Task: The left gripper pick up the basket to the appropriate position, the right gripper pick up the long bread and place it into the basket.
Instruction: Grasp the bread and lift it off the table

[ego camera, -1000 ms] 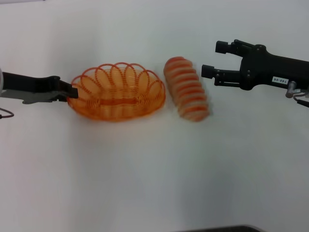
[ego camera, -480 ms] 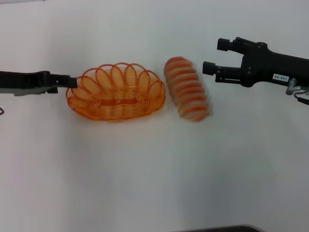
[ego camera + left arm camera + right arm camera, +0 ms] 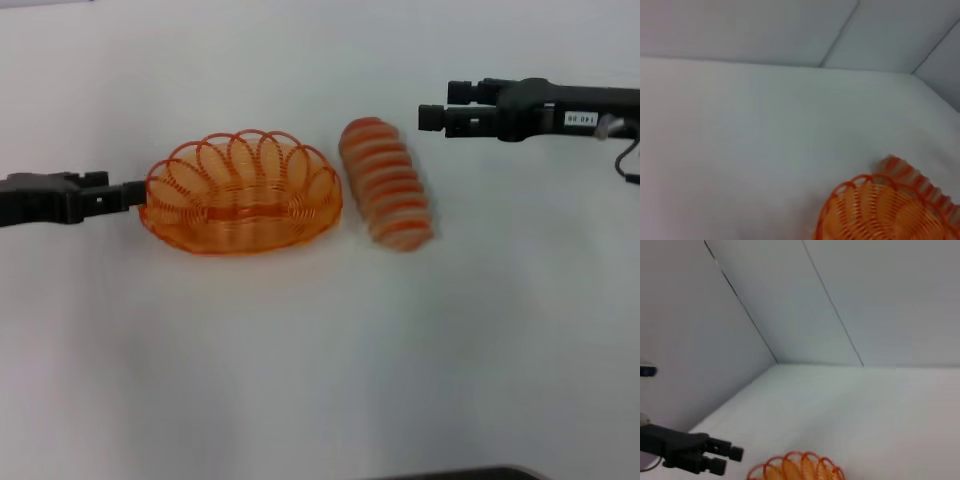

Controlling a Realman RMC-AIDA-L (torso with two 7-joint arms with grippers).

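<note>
The orange wire basket (image 3: 240, 192) stands left of centre on the white table. It also shows in the left wrist view (image 3: 885, 212) and the right wrist view (image 3: 797, 467). The striped long bread (image 3: 388, 182) lies just right of it, and its end shows in the left wrist view (image 3: 920, 182). My left gripper (image 3: 125, 190) is open, level with the basket's left rim and just short of it; it also shows in the right wrist view (image 3: 726, 460). My right gripper (image 3: 445, 105) is open and empty, in the air up and right of the bread.
The white table (image 3: 320, 350) spreads wide in front of the basket and bread. White walls close the back, seen in the wrist views (image 3: 865, 300). A dark edge (image 3: 460, 473) shows at the table's near side.
The right gripper has rolled about its wrist. The left gripper has opened level with the basket's left rim. Basket and bread have stayed put.
</note>
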